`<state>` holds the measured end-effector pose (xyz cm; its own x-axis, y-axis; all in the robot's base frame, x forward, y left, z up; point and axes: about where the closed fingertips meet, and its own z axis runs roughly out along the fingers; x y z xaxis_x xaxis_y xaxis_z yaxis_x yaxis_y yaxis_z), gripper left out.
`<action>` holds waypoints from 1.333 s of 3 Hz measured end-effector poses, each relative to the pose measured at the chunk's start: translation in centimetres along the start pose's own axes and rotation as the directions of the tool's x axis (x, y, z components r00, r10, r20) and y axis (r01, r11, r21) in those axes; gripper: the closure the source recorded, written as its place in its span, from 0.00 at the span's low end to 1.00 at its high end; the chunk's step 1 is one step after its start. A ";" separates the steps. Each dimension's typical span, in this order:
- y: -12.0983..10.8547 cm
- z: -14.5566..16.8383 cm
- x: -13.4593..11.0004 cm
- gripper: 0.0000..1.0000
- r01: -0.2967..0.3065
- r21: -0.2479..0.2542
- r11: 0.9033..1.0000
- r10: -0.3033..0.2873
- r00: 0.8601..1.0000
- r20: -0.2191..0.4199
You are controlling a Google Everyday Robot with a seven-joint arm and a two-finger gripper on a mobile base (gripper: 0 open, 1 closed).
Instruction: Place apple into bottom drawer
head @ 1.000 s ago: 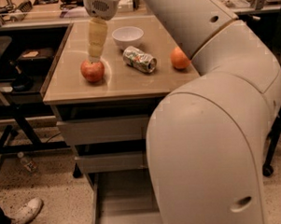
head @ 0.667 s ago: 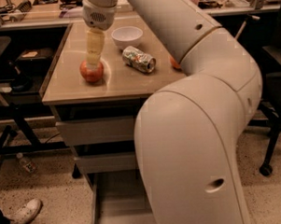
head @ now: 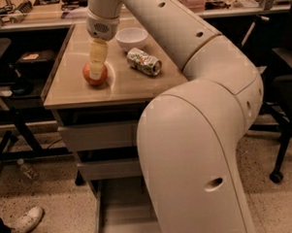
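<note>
while the apple (head: 88,77) sits on the cabinet top (head: 130,87), the gripper (head: 96,72) hangs right over it.
the apple rests on the left part of the tan top, left of a crushed can (head: 143,61) and nearer the front than a white bowl (head: 132,38); it is round with no clear long axis, and its top is hidden behind the gripper, so which way it points cannot be told. the gripper points straight down from the arm (head: 200,135), its tip overlapping the apple's upper half; whether it grips the apple cannot be told. the bottom drawer (head: 123,216) stands pulled out near the floor, well apart from the apple.
</note>
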<state>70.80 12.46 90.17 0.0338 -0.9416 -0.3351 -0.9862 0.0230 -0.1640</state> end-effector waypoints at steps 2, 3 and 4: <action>-0.9 3.7 -1.7 0.00 0.023 -0.059 0.998 -0.022 1.000 0.012; -1.4 8.1 -2.3 0.00 0.013 -0.111 0.994 -0.011 1.000 0.018; -1.8 8.4 -2.7 0.00 0.013 -0.096 0.995 -0.010 0.999 0.032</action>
<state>73.88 17.82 83.56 0.0493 -0.9305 -0.3630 -0.9967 -0.0222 -0.0784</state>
